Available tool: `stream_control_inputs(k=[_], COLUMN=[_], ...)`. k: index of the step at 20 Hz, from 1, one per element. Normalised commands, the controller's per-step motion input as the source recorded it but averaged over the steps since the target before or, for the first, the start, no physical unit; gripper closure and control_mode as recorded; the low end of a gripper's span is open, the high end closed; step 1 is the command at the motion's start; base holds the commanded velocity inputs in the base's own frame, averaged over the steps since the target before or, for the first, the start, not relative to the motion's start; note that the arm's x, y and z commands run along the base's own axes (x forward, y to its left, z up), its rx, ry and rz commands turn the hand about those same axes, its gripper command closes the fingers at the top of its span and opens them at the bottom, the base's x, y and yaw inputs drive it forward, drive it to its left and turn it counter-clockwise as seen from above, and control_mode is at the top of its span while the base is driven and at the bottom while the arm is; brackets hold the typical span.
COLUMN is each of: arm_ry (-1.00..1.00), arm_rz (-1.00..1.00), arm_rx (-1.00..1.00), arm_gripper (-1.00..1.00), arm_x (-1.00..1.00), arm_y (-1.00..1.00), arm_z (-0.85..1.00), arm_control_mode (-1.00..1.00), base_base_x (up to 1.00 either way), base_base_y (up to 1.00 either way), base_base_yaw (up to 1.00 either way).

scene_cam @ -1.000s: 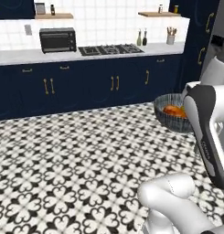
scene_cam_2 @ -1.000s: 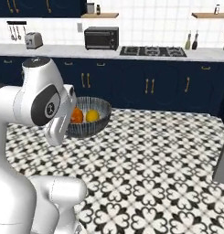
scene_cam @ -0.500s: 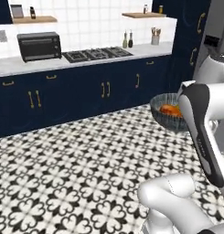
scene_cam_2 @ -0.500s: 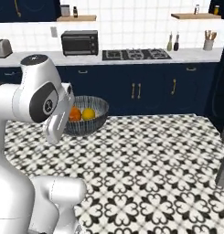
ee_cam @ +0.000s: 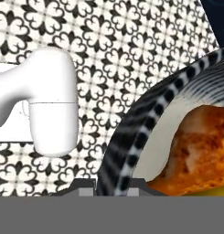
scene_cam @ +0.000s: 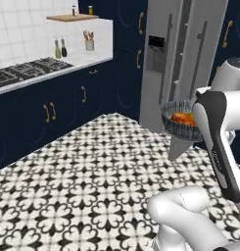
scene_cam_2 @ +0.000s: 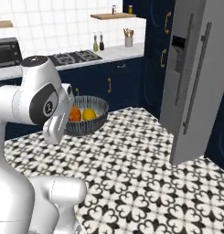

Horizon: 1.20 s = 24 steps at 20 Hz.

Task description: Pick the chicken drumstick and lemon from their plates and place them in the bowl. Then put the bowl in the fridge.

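Note:
My gripper (ee_cam: 111, 184) is shut on the rim of the dark speckled bowl (ee_cam: 131, 132), carried in the air above the floor. The glossy orange-brown chicken drumstick (ee_cam: 200, 151) lies inside it, with a sliver of the yellow lemon (ee_cam: 219, 192) under it. From the right base, the bowl (scene_cam_2: 88, 123) hangs beside my upper arm with the drumstick (scene_cam_2: 74, 114) and lemon (scene_cam_2: 89, 114) side by side. From the left base, the bowl (scene_cam: 176, 128) with the drumstick (scene_cam: 182, 118) is just in front of the tall grey fridge (scene_cam: 190, 63), whose door (scene_cam_2: 195, 82) stands ajar.
Navy cabinets with gold handles (scene_cam: 48, 112) run along the left under a white counter with a stove (scene_cam_2: 74, 57), bottles (scene_cam: 60, 49) and a utensil holder (scene_cam_2: 128, 40). Patterned black-and-white floor (scene_cam: 82, 186) stretches between me and the fridge.
The base has turned right: the whole view swung from the stove and microwave counter to the fridge. The bowl stays in my grip with the food inside.

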Motion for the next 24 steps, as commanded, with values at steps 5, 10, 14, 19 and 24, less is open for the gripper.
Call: stream_control_inputs(k=[5, 10, 14, 19, 24], arm_ry=[0.00, 0.00, 0.00, 0.00, 0.00], arm_rz=[0.00, 0.00, 0.00, 0.00, 0.00], arm_rx=[0.00, 0.00, 0.00, 0.00, 0.00], arm_gripper=[1.00, 1.00, 1.00, 1.00, 1.00], arm_x=[0.00, 0.00, 0.00, 0.00, 0.00], arm_y=[0.00, 0.00, 0.00, 0.00, 0.00], arm_z=[0.00, 0.00, 0.00, 0.00, 0.00], arm_control_mode=[1.00, 1.00, 1.00, 1.00, 1.00], base_base_x=[0.90, 0.86, 0.79, 0.75, 0.54], base_base_y=[0.99, 1.00, 1.00, 1.00, 1.00], base_base_yaw=[-0.55, -0.54, -0.53, -0.51, -0.47])
